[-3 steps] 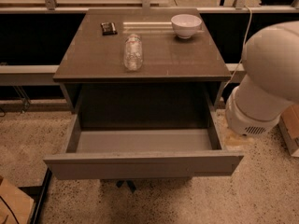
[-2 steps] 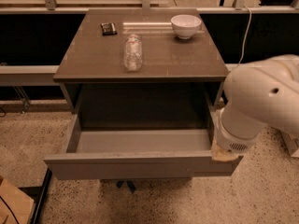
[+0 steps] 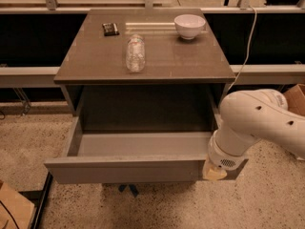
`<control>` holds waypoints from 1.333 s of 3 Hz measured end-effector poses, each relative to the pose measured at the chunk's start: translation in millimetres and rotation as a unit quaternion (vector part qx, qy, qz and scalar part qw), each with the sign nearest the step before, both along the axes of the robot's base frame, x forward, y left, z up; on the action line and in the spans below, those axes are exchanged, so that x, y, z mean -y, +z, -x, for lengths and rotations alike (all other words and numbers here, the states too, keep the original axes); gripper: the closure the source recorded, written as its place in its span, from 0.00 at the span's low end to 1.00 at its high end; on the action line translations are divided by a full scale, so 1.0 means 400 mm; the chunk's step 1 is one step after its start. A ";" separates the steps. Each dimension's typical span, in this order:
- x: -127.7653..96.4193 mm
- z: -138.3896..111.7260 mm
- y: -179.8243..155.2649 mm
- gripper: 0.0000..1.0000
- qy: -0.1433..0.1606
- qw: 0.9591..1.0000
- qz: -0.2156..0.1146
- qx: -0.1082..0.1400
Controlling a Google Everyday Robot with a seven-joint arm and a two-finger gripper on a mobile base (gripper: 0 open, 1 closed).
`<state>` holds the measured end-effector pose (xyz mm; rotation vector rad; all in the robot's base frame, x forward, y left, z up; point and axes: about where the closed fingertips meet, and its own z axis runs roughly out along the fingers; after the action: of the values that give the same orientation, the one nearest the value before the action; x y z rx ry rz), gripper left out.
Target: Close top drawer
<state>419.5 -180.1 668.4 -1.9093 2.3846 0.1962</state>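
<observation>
From my station I see the top drawer (image 3: 128, 170) pulled far out of the bench (image 3: 190, 63), toward the camera. Its grey box is open to view below the brown top, and its plain flat front panel hangs over the speckled floor (image 3: 157, 209).

The white arm (image 3: 259, 120) reaches in from the right of the bench and bends down toward the drawer's right front corner. The hand (image 3: 215, 171) is at that corner, right up against the right end of the front panel. The arm's round wrist housing covers most of it and only a pale yellowish tip shows, so I cannot tell how the hand is set, or whether it grips anything.

On the bench top, a clear plastic bottle (image 3: 135, 54) lies on its side near the middle, lengthwise front to back. A white bowl (image 3: 189, 26) stands upright toward the back right. A small dark flat object (image 3: 110, 29) lies at the back left, well apart from the bowl.

A white cable (image 3: 247, 44) hangs down past the right side of the bench. The corner of a cardboard box (image 3: 296, 98) shows further right.
</observation>
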 end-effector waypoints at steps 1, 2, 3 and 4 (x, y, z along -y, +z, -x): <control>-0.008 -0.028 -0.047 1.00 -0.013 0.998 -0.052 -0.027; -0.008 -0.027 -0.047 1.00 -0.013 0.998 -0.052 -0.027; -0.016 -0.050 -0.051 1.00 -0.010 0.999 -0.039 -0.016; -0.025 -0.096 -0.063 1.00 0.001 0.999 -0.041 0.001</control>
<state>457.9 -170.0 643.2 -1.8759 2.3343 0.2865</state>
